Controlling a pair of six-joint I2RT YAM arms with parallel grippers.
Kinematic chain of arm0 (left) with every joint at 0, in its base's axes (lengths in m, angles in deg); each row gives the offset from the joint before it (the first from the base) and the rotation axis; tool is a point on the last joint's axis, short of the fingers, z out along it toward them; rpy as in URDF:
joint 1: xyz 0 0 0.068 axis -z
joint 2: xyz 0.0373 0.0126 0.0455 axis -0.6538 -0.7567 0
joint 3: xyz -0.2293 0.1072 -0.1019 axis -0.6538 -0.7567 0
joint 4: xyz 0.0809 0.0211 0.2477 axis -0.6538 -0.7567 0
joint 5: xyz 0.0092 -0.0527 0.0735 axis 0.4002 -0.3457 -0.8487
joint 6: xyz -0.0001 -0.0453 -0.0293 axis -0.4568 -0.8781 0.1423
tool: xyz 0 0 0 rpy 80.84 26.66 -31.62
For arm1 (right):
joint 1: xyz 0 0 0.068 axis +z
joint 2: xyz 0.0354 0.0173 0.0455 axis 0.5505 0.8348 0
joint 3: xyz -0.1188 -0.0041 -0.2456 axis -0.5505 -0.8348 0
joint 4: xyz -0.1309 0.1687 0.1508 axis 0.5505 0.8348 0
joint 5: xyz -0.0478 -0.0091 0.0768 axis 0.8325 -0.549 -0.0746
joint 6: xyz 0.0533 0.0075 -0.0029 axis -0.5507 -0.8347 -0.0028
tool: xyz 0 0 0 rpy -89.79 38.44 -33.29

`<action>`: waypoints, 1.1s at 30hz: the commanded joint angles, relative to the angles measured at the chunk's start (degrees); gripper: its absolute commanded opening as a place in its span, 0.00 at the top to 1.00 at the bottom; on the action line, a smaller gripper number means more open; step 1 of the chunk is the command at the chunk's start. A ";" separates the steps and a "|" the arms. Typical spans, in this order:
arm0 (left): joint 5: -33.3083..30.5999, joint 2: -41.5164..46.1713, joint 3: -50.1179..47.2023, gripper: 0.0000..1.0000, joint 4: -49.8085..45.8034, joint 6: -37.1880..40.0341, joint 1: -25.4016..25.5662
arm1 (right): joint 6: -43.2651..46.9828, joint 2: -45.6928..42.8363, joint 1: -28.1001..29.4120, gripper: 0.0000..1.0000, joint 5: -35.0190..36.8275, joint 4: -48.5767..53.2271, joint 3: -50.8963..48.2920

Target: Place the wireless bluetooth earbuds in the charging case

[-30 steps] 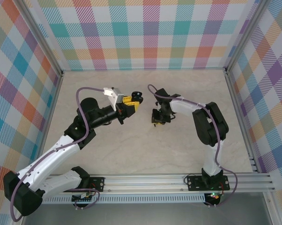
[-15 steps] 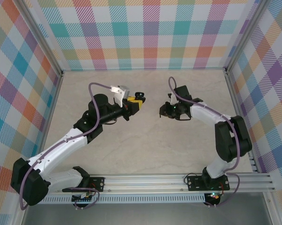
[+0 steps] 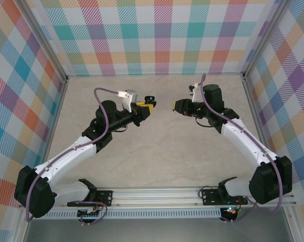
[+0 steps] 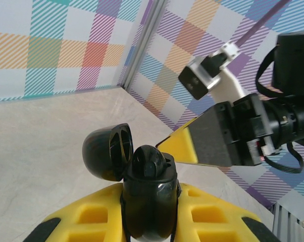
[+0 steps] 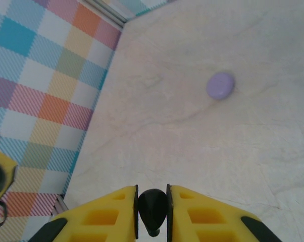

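My left gripper (image 3: 148, 107) is shut on a black charging case (image 4: 149, 194), held upright above the table. Its domed lid (image 4: 104, 151) hangs open to the left, and a dark rounded shape sits in the top of the case. My right gripper (image 3: 176, 106) faces it from the right, a short gap away, and is shut on a black earbud (image 5: 152, 207). The earbud is pinched between the yellow fingers (image 5: 111, 212). In the left wrist view, one yellow finger (image 4: 185, 146) of the right gripper points at the case.
A small lilac oval object (image 5: 220, 84) lies on the pale marbled tabletop (image 3: 157, 146), away from both grippers. Plaid walls (image 3: 162, 35) enclose the table on three sides, with an aluminium rail (image 3: 192, 194) along the near edge.
My right arm has stretched out and swung toward the back, lifting its gripper level with the case. My left gripper has shifted slightly back and right with the case.
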State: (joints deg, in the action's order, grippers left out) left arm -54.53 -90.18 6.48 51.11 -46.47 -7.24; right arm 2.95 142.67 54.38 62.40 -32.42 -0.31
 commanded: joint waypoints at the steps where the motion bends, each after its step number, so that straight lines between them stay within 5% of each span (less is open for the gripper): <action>1: 0.45 -0.64 -1.20 0.97 4.64 -1.62 -0.65 | -0.88 -1.84 -0.23 0.78 -4.65 -3.28 1.92; 15: 3.79 -3.21 -2.13 0.97 10.57 -3.41 -0.28 | -5.13 -5.03 -0.10 0.78 -12.98 -12.37 4.65; 33: 9.31 -4.47 -3.16 0.97 19.06 -2.47 1.40 | -5.03 -3.40 3.96 0.78 -11.76 -16.11 7.11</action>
State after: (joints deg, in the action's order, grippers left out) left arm -46.93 -94.29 2.96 66.91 -49.20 -6.39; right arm -2.67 138.43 57.61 51.62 -45.69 5.02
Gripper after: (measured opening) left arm 0.208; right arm 0.225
